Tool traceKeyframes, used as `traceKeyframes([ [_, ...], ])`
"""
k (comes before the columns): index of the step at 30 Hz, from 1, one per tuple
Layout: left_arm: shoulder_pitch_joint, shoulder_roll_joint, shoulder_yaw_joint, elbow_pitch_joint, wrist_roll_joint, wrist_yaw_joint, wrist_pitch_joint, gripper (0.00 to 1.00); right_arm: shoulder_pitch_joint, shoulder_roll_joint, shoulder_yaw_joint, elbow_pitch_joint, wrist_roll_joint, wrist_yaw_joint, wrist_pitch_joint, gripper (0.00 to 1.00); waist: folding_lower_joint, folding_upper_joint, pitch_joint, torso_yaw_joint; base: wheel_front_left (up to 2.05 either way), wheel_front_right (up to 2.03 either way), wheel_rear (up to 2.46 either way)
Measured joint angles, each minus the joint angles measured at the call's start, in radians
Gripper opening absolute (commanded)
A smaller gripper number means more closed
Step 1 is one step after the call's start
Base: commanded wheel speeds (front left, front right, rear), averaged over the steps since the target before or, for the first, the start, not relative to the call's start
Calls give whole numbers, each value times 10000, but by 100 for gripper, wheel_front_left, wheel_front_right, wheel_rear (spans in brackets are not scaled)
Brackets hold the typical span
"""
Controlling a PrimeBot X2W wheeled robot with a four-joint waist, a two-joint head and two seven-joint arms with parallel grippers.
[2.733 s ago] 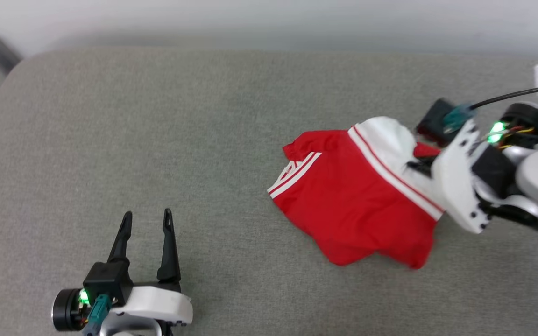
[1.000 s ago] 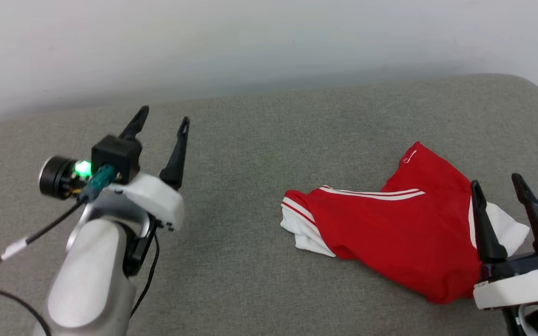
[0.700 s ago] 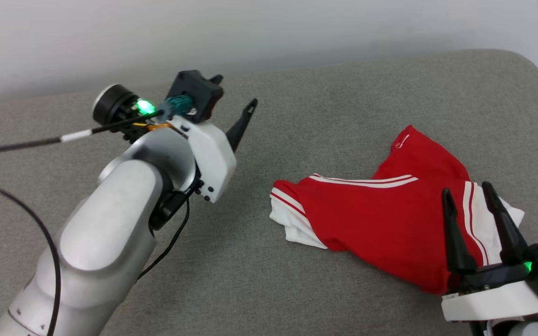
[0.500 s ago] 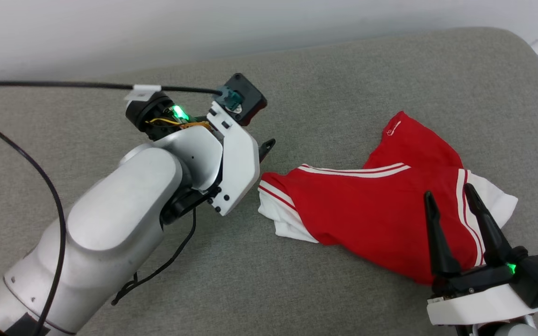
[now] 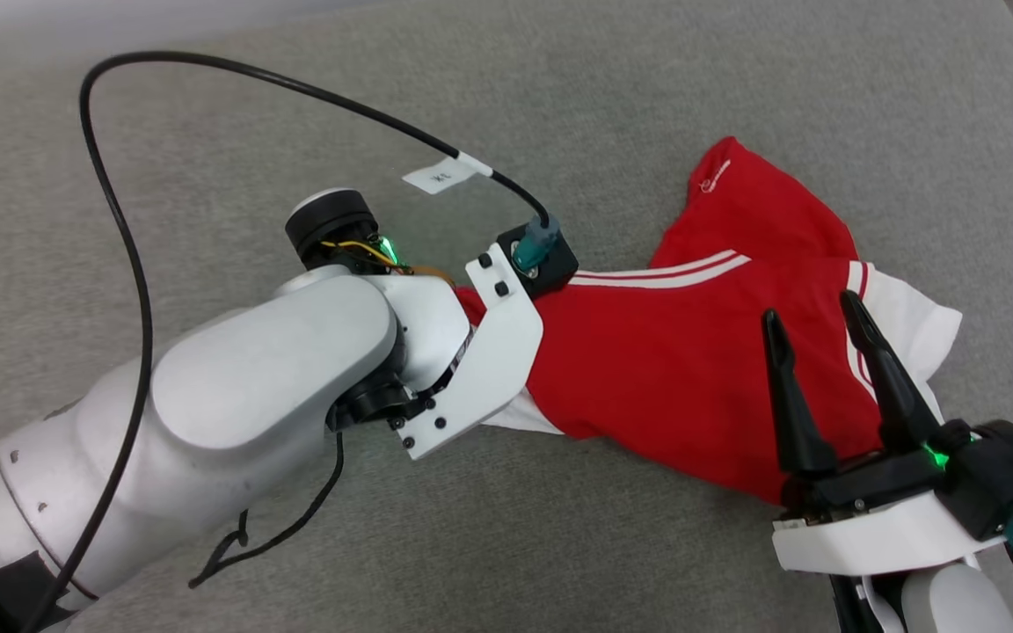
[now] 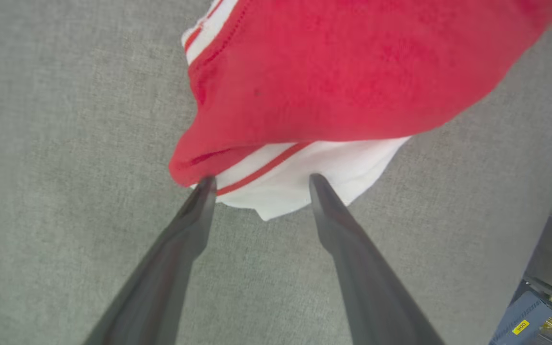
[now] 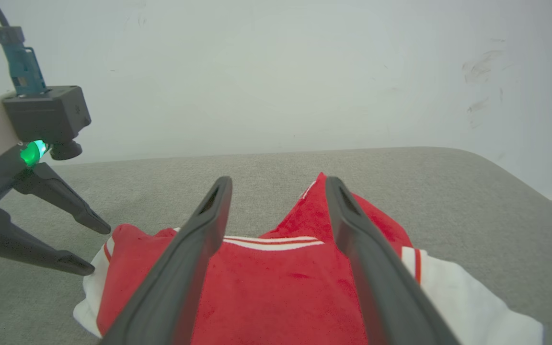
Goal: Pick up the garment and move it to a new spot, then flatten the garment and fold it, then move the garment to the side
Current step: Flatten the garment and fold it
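The red jersey shirt (image 5: 691, 352) lies crumpled on the grey upholstered surface (image 5: 735, 88), with a white sleeve sticking out at each end and red-white striped trim crossing its middle. The left end effector (image 6: 261, 184) points down at the shirt's left end with its 2 fingers spread, their tips right at the edge of the white sleeve, gripping nothing. The right end effector (image 5: 810, 309) is open too, poised over the shirt's right end beside the other white sleeve, empty.
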Motion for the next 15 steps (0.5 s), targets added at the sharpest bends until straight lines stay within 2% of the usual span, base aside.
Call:
traceKeyframes([
  [7, 427, 194, 48, -888, 665, 2, 1611, 100, -342, 10, 174, -40, 439, 0, 0, 100, 0, 0, 652, -378, 0, 0, 0],
  [11, 465, 389, 123, -1220, 892, 2, 1818, 100, -461, 12, 176, -33, 523, 0, 0, 100, 0, 0, 905, -483, 0, 0, 0],
  [12, 466, 401, 142, -1246, 897, 2, 1833, 87, -519, 13, 174, -29, 533, 0, 0, 100, 0, 0, 945, -488, 0, 0, 0],
  [13, 466, 407, 150, -1281, 940, 2, 1845, 14, -546, 13, 178, -23, 560, 0, 0, 100, 0, 0, 969, -482, 0, 0, 0],
  [14, 466, 412, 155, -1300, 984, 2, 1843, 0, -546, 13, 186, 6, 587, 0, 0, 100, 0, 0, 975, -463, 0, 0, 0],
  [15, 469, 410, 151, -1329, 1003, 2, 1833, 0, -546, 13, 192, 44, 594, 0, 0, 100, 0, 0, 959, -439, 0, 0, 0],
])
